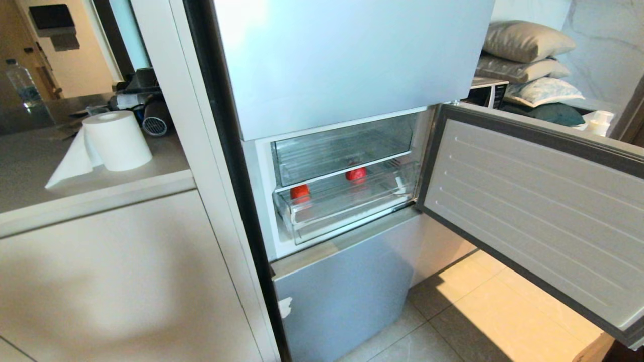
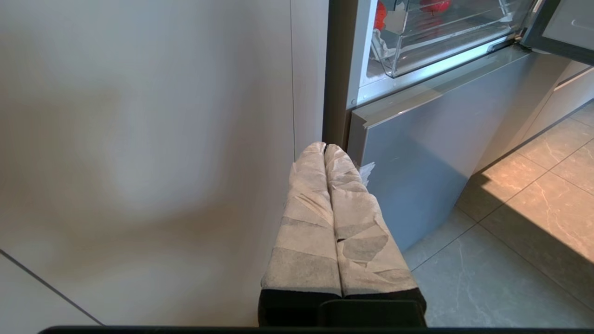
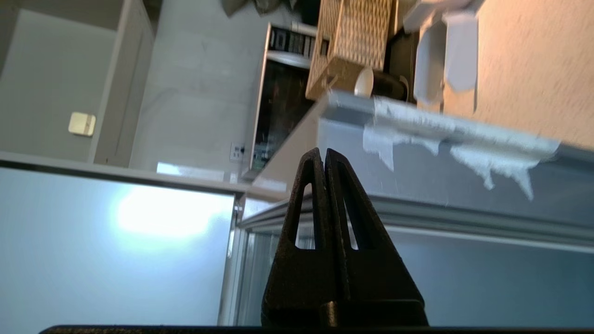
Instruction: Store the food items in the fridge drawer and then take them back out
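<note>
A kitchen with an open fridge beside pale cabinets. Two red food items (image 1: 356,174) sit in the clear fridge drawer (image 1: 347,221), pulled slightly out. The left gripper (image 2: 325,147), jaws closed and empty, hangs below the drawer, so the food lies up and beyond its jaws. The right gripper (image 3: 323,153), jaws also closed and empty, points at the fridge door edge.

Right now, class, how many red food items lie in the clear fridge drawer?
2: one food item at the fridge drawer's front left, another farther back, mid-drawer. More may hide behind the shelf edge.

floor: sunlit beige tiles (image 1: 468,306) | left: pale cabinet (image 1: 115,281), counter (image 1: 30,166) | back-right: stacked pillows (image 1: 528,60)
</note>
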